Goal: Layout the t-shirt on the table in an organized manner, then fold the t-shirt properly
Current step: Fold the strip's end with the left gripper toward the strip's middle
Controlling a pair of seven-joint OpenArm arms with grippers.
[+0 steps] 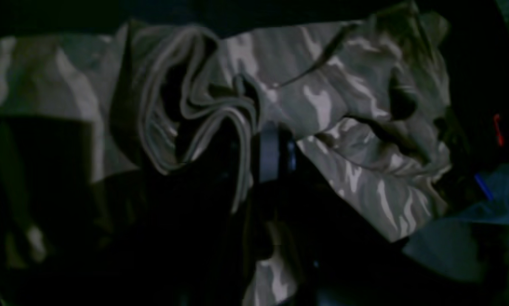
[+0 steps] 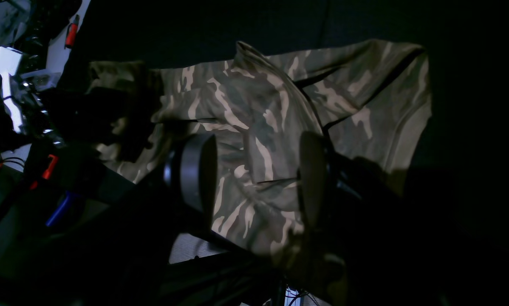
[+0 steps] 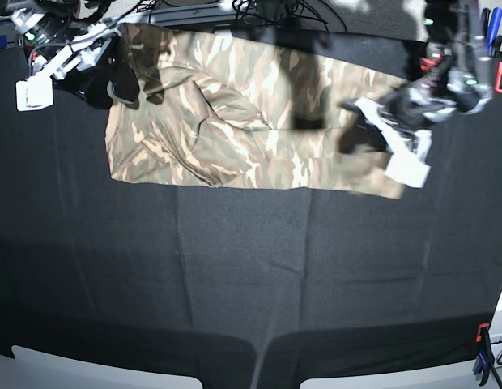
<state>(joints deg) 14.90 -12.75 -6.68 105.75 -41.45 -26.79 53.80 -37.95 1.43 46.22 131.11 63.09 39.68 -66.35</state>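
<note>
Here the left claw point(image 1: 258, 140) pinches the t-shirt point(image 3: 235, 113); the right claw point(image 2: 254, 178) gapes wide.

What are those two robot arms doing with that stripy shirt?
They are spreading the t-shirt out on the table so it can be folded later. The left claw is pinched shut on a bunched edge of the cloth. The right claw is open over the other end, holding nothing. The shirt is stretched out but wrinkly, and no fold is made yet.
</note>
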